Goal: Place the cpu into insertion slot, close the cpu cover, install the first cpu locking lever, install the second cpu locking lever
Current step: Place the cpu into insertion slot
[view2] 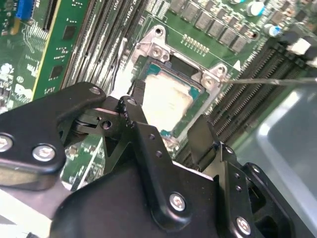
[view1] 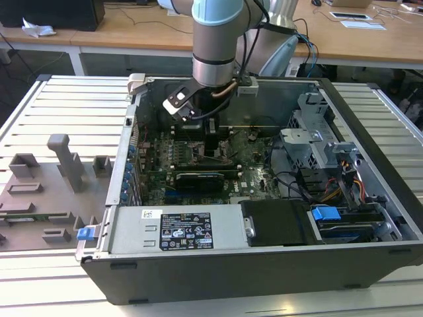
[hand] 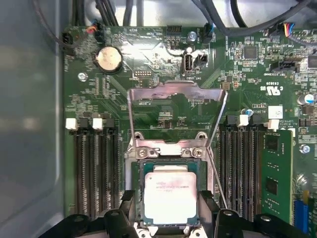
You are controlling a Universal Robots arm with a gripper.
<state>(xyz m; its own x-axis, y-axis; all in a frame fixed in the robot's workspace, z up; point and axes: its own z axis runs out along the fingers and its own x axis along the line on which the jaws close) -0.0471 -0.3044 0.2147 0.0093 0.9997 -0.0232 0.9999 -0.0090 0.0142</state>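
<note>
Since the cpu (hand: 170, 196) is already lying flat and square inside the insertion slot (hand: 166, 151), I'd call step one basically done, or as good as. In both wire-thin... er, both wrist views its silver-grey top sits level with the socket's rim, no corner riding up that I can spot. Everything after that looks untouched though. The cpu cover (hand: 176, 89) is flipped right back on its hinge, standing open over the green board (hand: 99, 99), and you can see the board through its big window. One thin locking lever (hand: 216, 173) runs loose alongside the slot, not hooked under anything; I can't pick out the other one. So by my reckoning that's cover plus both levers left to do. As for the gripper (hand: 168, 203), its jaws are spread about the chip's width and stand either side of it, one on each opposite edge. Honestly they're not pinching the chip, just sitting clear of it, the jaws are fully open. The second wrist view shows the same straddle from behind the gripper (view2: 168, 121). In the exterior view the arm is reaching deep down into the open computer case (view1: 264, 264), with the gripper (view1: 210, 135) low over the board.
</note>
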